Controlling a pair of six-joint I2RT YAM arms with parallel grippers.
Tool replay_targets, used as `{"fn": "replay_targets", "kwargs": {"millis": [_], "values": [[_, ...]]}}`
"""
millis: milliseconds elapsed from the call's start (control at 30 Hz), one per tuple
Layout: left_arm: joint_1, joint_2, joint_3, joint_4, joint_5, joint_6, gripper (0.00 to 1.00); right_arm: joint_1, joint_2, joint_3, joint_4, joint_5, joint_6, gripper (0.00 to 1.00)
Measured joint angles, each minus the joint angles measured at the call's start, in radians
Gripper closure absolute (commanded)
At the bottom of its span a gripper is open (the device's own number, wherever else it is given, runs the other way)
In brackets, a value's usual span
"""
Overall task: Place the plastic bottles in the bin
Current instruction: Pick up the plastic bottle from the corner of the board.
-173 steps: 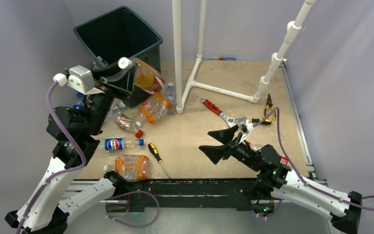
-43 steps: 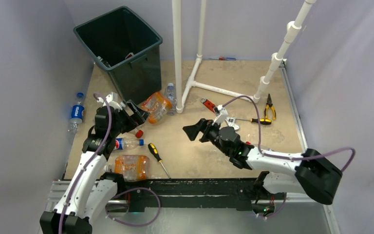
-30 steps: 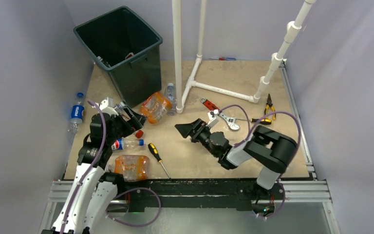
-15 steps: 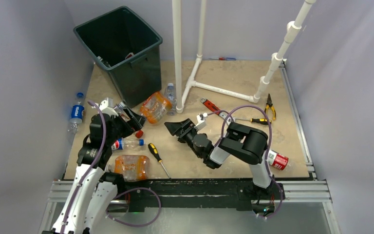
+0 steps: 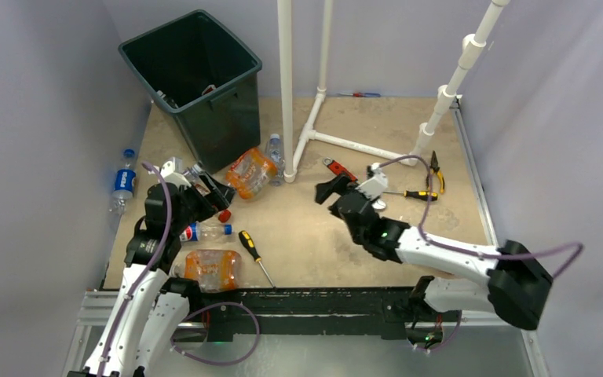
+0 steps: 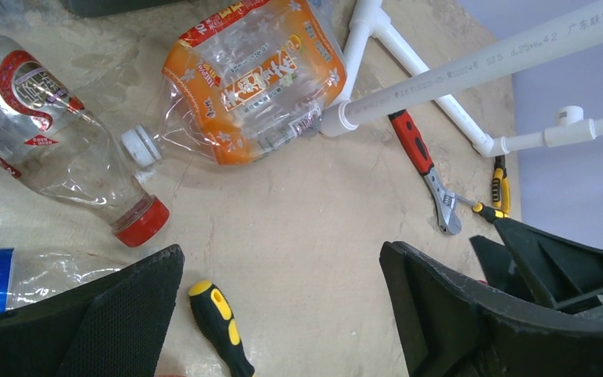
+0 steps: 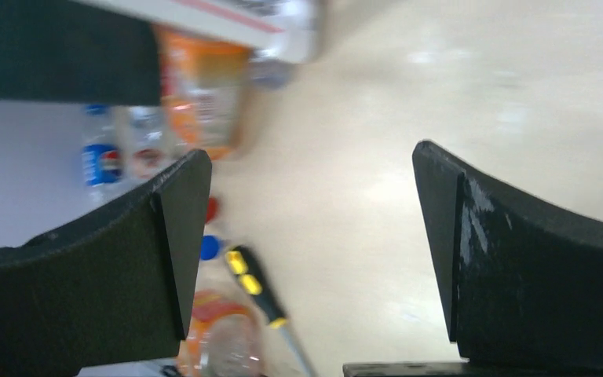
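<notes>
The bin (image 5: 235, 55) stands upright in the upper left of the top view, at the table's (image 5: 440, 228) far left corner; what it holds cannot be told. 6 bottles lie outside it, all in the left half of that view: an orange-labelled bottle (image 5: 250, 173) just below the bin's near corner; a small clear bottle (image 5: 274, 149) beside it, against the white pipe frame (image 5: 286, 94); a red-capped bottle (image 5: 224, 214) partly hidden by the left gripper (image 5: 217, 192); a Pepsi bottle (image 5: 202, 231) below that; a second orange bottle (image 5: 213, 268) near the bottom edge; a second Pepsi bottle (image 5: 123, 182) off the table's left side.

The left gripper is low over the table with its jaws wide apart; in the left wrist view bare table lies between them, the red-capped bottle sits at the upper left beyond 1 finger (image 6: 118, 314), apart from it, and a yellow-and-black screwdriver (image 6: 220, 330) shows between the jaws at the bottom.

The right gripper (image 5: 331, 190) is at the centre of the top view, near a red wrench (image 5: 341, 170), touching no bottle; its wrist view is blurred, yet the jaws plainly stand apart with nothing between them.
</notes>
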Motion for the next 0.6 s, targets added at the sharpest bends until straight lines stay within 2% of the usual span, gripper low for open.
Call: {"fn": "replay_targets", "kwargs": {"millis": [200,367,533,600], "values": [[0.0,0.019,-0.019,0.037,0.018,-0.011,0.02,-0.211,-0.247,0.002,-0.523,0.021,0.008,0.01],[0.0,0.055,-0.035,0.089,0.043,-0.036,0.01,-0.266,-0.344,0.085,-0.834,0.034,0.015,0.01],[0.0,0.073,-0.082,0.153,0.065,-0.069,0.02,-0.305,-0.345,0.193,-1.008,0.043,0.016,0.01],[0.0,0.09,-0.104,0.185,0.082,-0.087,0.02,-0.375,-0.341,0.203,-1.024,0.033,0.002,0.01]]}}
